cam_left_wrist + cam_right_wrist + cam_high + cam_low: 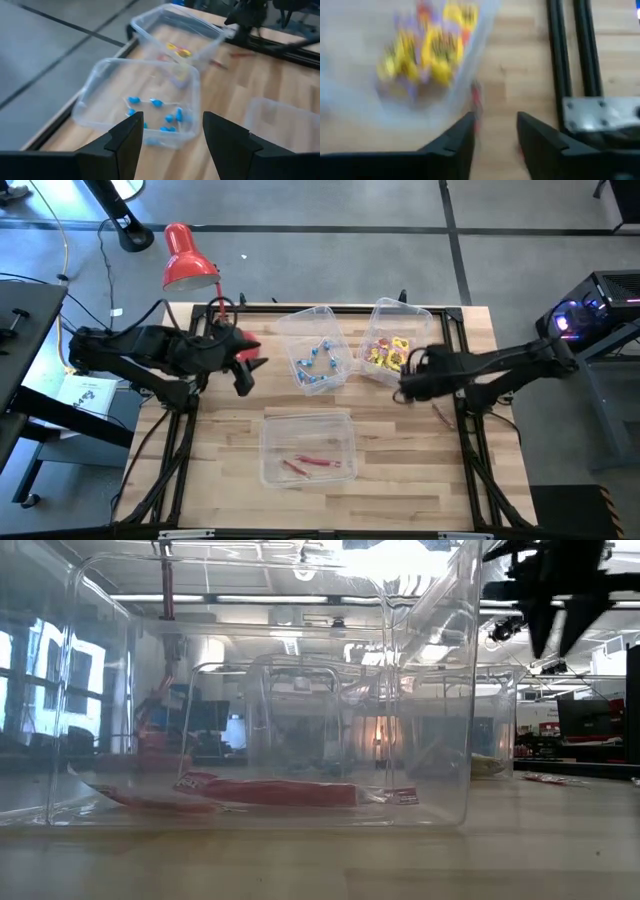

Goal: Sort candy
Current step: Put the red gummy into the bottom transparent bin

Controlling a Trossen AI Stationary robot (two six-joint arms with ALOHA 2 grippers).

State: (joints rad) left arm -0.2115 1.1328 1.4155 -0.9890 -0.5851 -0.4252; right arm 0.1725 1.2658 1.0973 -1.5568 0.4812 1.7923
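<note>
Both jaws stand apart and empty: left gripper (243, 375) left of centre beside the clear plastic bin of tiny blue twist-wrapped candies (318, 361), right gripper (408, 388) right of centre by the clear bin of yellow squarish packets (387, 351), slim red-pink sticks (315, 464) in the lower-centre bin.
</note>
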